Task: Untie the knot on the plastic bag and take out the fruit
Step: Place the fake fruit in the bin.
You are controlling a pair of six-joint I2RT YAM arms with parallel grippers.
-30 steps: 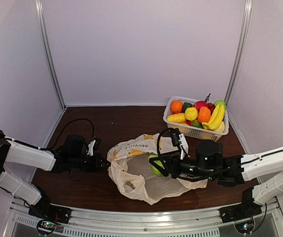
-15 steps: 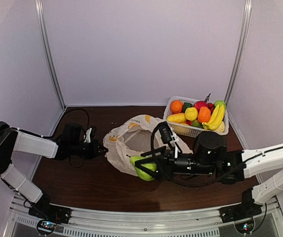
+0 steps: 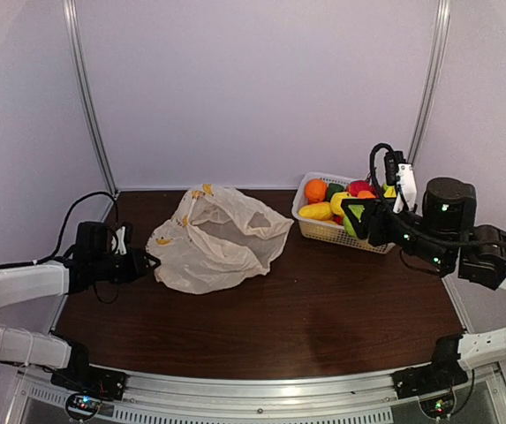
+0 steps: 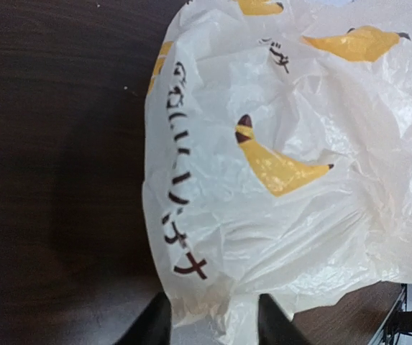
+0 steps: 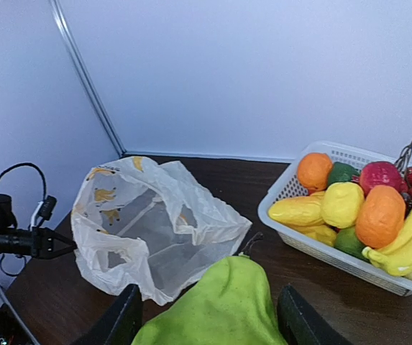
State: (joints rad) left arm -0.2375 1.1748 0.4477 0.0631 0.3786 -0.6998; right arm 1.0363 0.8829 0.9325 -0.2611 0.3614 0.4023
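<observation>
The cream plastic bag [image 3: 217, 238] [image 5: 148, 223] lies slumped at the table's left centre, its mouth gaping toward the right. No knot is in view. My left gripper [image 3: 149, 262] [image 4: 213, 327] is at the bag's left edge, jaws apart, with a thin fold of the bag [image 4: 277, 144] lying loose between them. My right gripper [image 3: 357, 221] [image 5: 209, 323] hovers above the table at the front of the basket. It is shut on a light green pear [image 3: 353, 215] [image 5: 227, 309], one of the fruit, with its stem pointing away from the wrist.
A white lattice basket [image 3: 328, 231] [image 5: 272, 201] at the back right holds several fruit: an orange [image 5: 313, 171], yellow ones, a red one and bananas. Pale walls enclose the table on three sides. A black cable loops behind the left arm.
The right gripper has carried the green pear up and right, from in front of the bag to the front of the basket. The bag has shifted left and back. The left gripper has opened.
</observation>
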